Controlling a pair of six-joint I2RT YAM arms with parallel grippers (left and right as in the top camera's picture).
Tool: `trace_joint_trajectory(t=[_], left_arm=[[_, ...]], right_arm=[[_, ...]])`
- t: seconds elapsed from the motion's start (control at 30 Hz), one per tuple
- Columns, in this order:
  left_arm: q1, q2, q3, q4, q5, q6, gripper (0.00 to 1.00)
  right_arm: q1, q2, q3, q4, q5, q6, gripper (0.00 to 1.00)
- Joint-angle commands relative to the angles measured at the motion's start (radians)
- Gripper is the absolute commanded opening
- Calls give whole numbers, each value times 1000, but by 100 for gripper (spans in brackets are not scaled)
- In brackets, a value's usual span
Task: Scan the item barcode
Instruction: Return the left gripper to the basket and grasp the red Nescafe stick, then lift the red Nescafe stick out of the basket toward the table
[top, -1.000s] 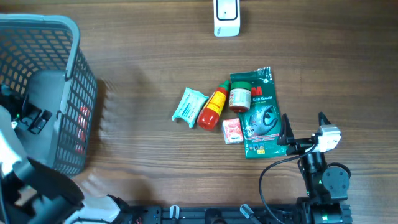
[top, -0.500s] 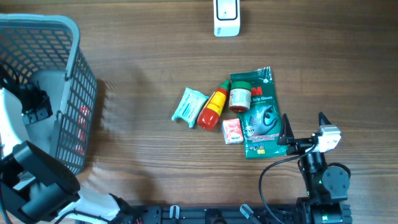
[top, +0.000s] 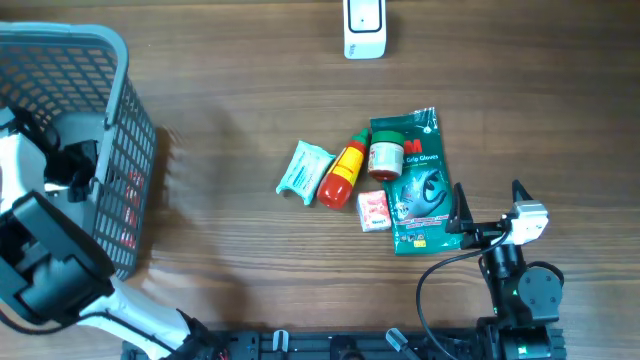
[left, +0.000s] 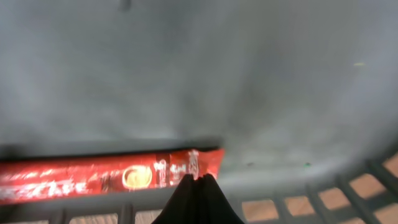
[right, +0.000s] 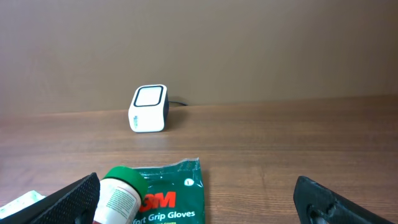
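Observation:
A red packet (left: 93, 177) lies along the inside wall of the grey basket (top: 110, 60). My left gripper (left: 199, 182) is down inside the basket, fingers pressed together on the packet's lower right edge. In the overhead view, the left gripper (top: 82, 162) shows over the basket's right side. The white barcode scanner (top: 364, 27) stands at the table's far edge; the right wrist view has the scanner (right: 148, 109) ahead and to the left. My right gripper (top: 488, 203) rests open near the front right, nothing between its fingers.
A cluster lies mid-table: a teal packet (top: 305, 170), a red bottle (top: 342, 172), a green-capped white jar (top: 386, 158), a small red box (top: 374, 211) and a green 3M gloves pack (top: 420, 190). The basket fills the left edge.
My left gripper has closed from open and the left arm has shifted inside the basket toward its right wall. The right arm and the table items have not moved.

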Motion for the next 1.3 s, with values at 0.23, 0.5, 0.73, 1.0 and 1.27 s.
trace_joint_trajectory(t=[0.23,0.5,0.73,1.0,1.27], left_arm=[[-2,55,-8,-19,85,166,4],[-3,55,-8,-66,85,240,4],[-3,55,-67,-25,52,289,4],[-3,54,-164,64,-240,289,4],[-2,21,-50,-2,-493,288,4]], right_arm=[[2,-7,-1,3,-8,-8,100],[2,-7,-1,3,-8,-8,100],[2,-7,-1,3,-8,-9,100],[2,-7,-1,3,-8,-8,100],[2,-7,-1,3,-8,-9,100]])
